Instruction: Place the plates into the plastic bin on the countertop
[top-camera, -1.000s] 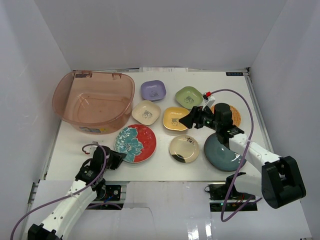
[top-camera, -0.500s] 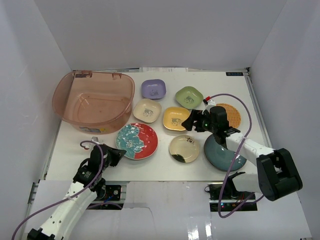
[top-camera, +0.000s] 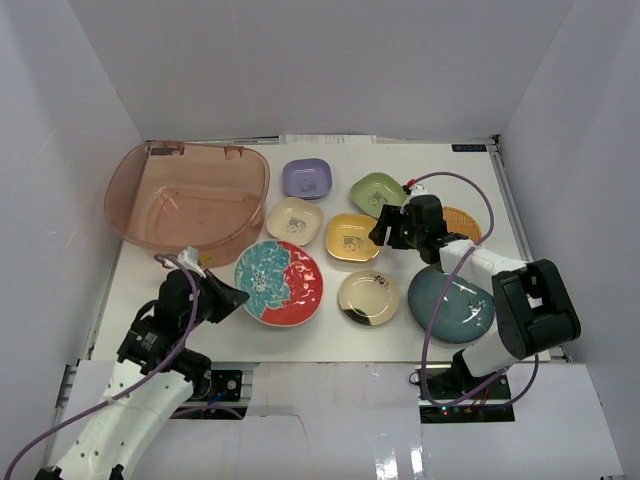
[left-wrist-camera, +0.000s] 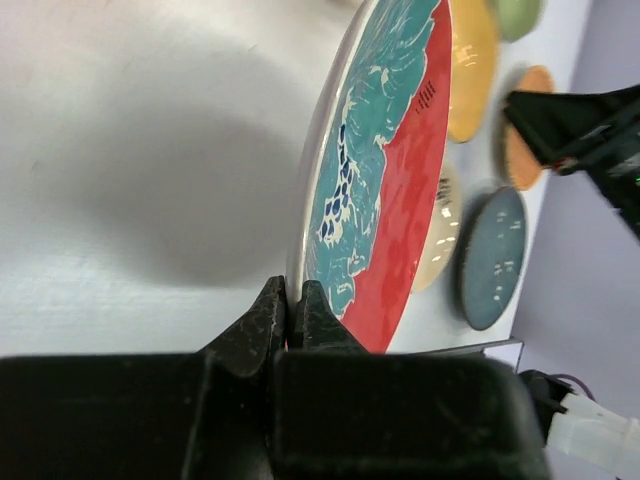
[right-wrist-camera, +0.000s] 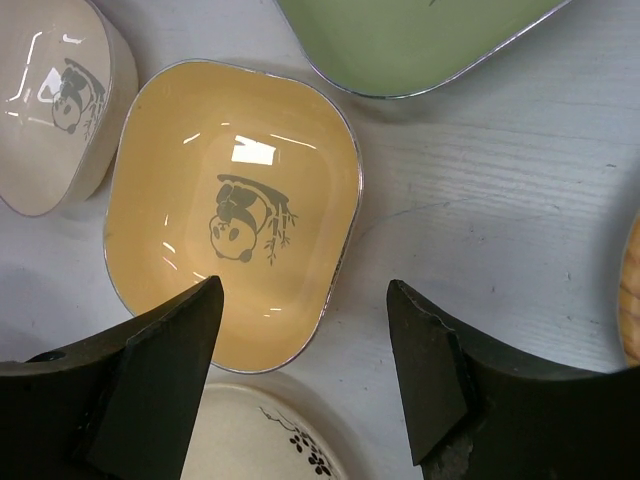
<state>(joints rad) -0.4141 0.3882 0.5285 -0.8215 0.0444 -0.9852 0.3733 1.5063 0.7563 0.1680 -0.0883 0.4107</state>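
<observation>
While the plastic bin (top-camera: 205, 147) sits at the far left of the countertop (top-camera: 300, 340), the left gripper (top-camera: 228, 298) just in front of it is pinched tight on the near rim of the red-and-teal plate (top-camera: 280, 283). The wrist view shows that plate (left-wrist-camera: 385, 190) tilted up on edge, with its shadow on the white surface beneath. To its right lie the cream plate (top-camera: 293, 221) and, behind that, the purple plate (top-camera: 306, 178). Next come the yellow plate (top-camera: 352, 237), the gold plate (top-camera: 368, 297) in front of it, and the green plate (top-camera: 377, 192) behind. The right gripper (top-camera: 385, 232) hovers with its jaws spread wide and nothing between them, one finger above the yellow plate (right-wrist-camera: 230, 220) and the other above bare counter. Farthest right rest the dark teal plate (top-camera: 452, 305) and the orange woven plate (top-camera: 462, 222), partly hidden by the right arm.
</observation>
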